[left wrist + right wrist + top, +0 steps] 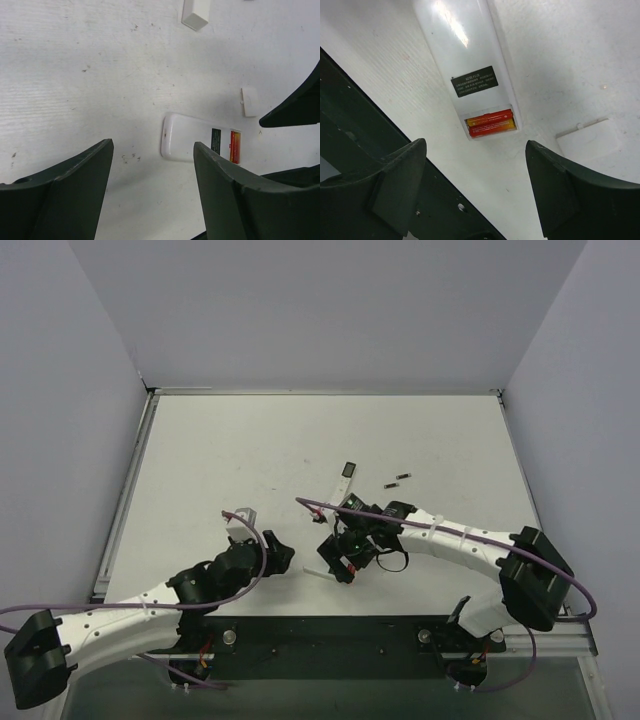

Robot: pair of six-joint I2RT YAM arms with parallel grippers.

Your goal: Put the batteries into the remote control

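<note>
A robot lab's walled test cell.
My left arm [110, 625] and right arm [455, 542] are bolted to a dark base plate [330, 632] at six o'clock of a scuffed white bench [230, 440]; plain pale walls [330, 310] box it in at nine, twelve and three o'clock, metal frame rails [121, 510] run along its edges, and purple cables [100, 607] trail over my arms.

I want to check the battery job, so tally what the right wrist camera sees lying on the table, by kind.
remote control: 1
batteries, red-orange, in its open compartment: 2
loose white cover: 1
Total: 4
</note>
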